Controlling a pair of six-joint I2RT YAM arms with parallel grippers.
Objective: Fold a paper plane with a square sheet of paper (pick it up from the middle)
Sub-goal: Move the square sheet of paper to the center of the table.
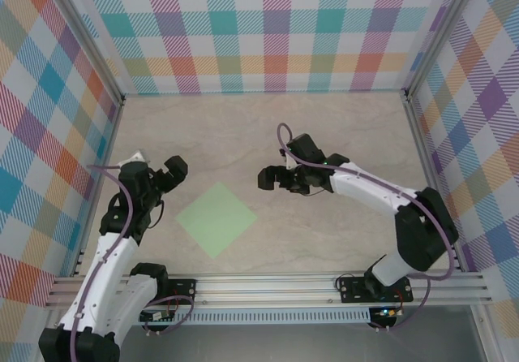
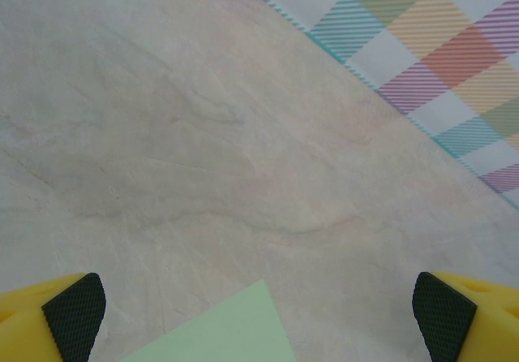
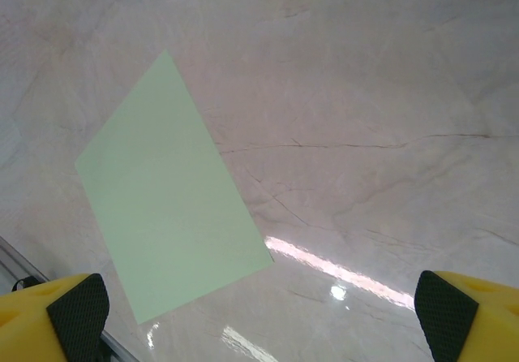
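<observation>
The square sheet of paper lies flat and unfolded on the table, turned like a diamond, near the front middle. My left gripper hangs open to its upper left, apart from it. One corner of the sheet shows between the left fingers. My right gripper stands open to the sheet's upper right, off the paper. In the right wrist view the whole sheet lies left of centre, ahead of the open fingers. No paper plane shape is in view.
The table is pale marbled stone, walled by checked panels at the back and both sides. An aluminium rail runs along the near edge by the arm bases. A checked wall shows ahead of the left gripper.
</observation>
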